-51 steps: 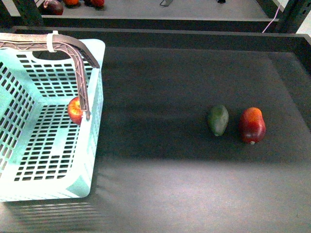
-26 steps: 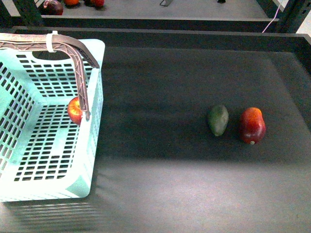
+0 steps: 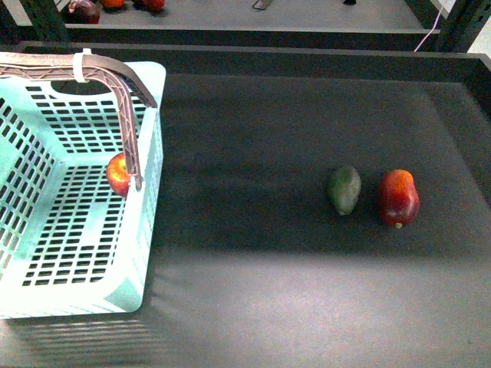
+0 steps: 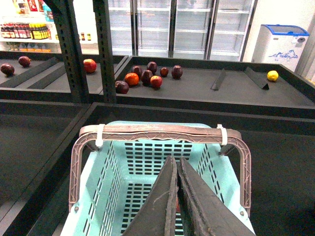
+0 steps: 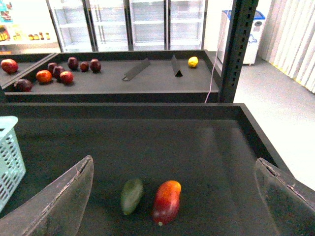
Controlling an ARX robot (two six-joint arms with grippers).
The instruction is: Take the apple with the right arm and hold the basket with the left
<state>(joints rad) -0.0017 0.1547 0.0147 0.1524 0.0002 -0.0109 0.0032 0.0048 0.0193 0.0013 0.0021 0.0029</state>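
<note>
The turquoise basket [image 3: 157, 84] stands at the left of the dark table, its brownish-grey handles [image 3: 130, 115] raised together. The red apple [image 3: 117, 175] lies inside the basket against its right wall, partly behind the handle. Neither gripper shows in the front view. In the left wrist view my left gripper [image 4: 174, 161] is shut with nothing in it and hovers over the basket [image 4: 147, 152], short of the handle [image 4: 157, 132]. My right gripper [image 5: 173, 161] is open and empty, above the table's right part. A corner of the basket [image 5: 10, 157] shows far off to its side.
A dark green avocado [image 3: 344, 189] and a taller dark red, orange-topped fruit [image 3: 398, 197] lie side by side on the right of the table, below the right gripper. A raised ledge [image 3: 307, 54] borders the table's back. Further fruits [image 4: 147, 78] lie on the shelf beyond.
</note>
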